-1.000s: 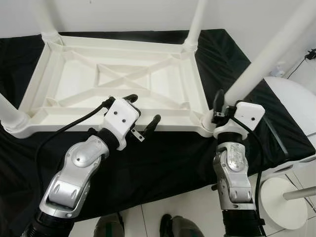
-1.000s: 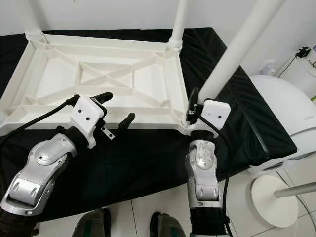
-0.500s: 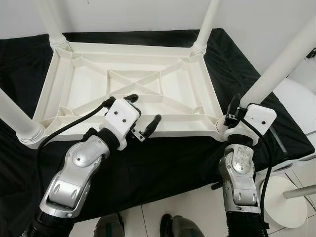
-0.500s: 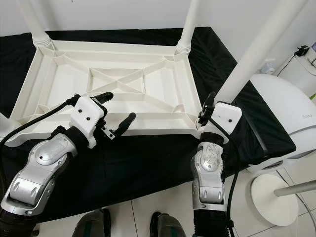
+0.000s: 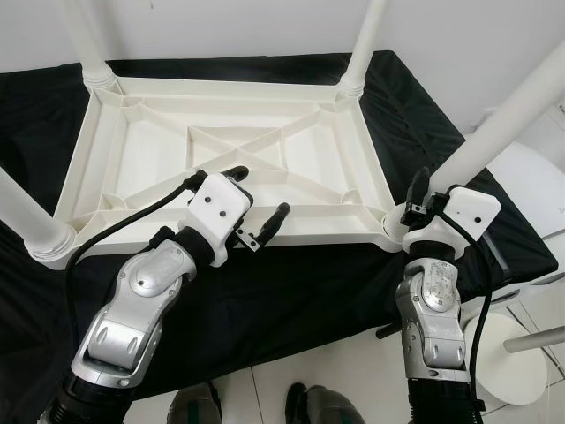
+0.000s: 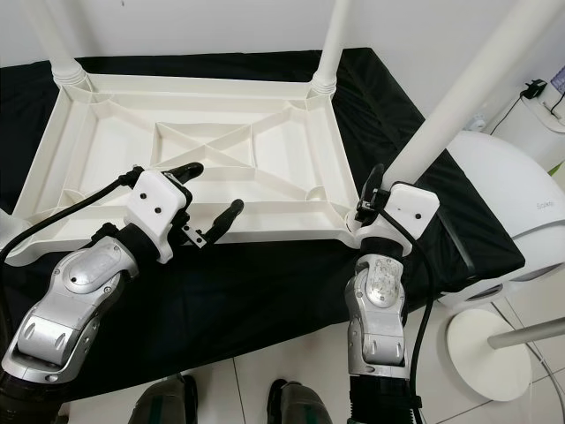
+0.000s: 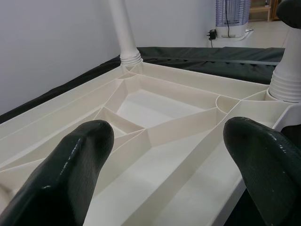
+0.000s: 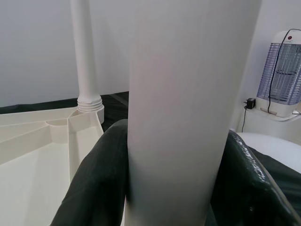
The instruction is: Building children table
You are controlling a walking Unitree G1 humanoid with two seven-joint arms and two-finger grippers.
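Two grippers: I have both at the near edge of the upturned table top (image 5: 221, 150), which lies underside-up on the black cloth (image 5: 291, 291).
Right gripper (image 8: 164, 183): clenched around the near-right leg (image 5: 521, 102) just above its socket; in the right wrist view a black finger sits on each side of the white tube, touching it.
Left gripper (image 5: 258, 196): released, fingers spread wide, holding nothing; it hovers over the near rim of the table top, one finger above the ribbing, the other over the rim.
Step in hand: as I judge it, seating the near-right leg in its corner socket, the last leg to go in.
Other legs: the near-left leg (image 5: 26, 212), far-left leg (image 5: 88, 40) and far-right leg (image 5: 366, 40) all stand in their corners.
Next move: I reckon it calls for a firm push or twist down the leg's own line, with my left gripper brought down onto the rim to steady the top against sliding on the cloth.
Change from a second ago: the table top has shifted slightly; beyond that, my right gripper and the leg it holds sit further to the right and the leg stands less steeply tilted across the view; the left gripper looks unchanged, fingers as wide as before.
Far side: a white wall (image 5: 247, 26) behind the table.
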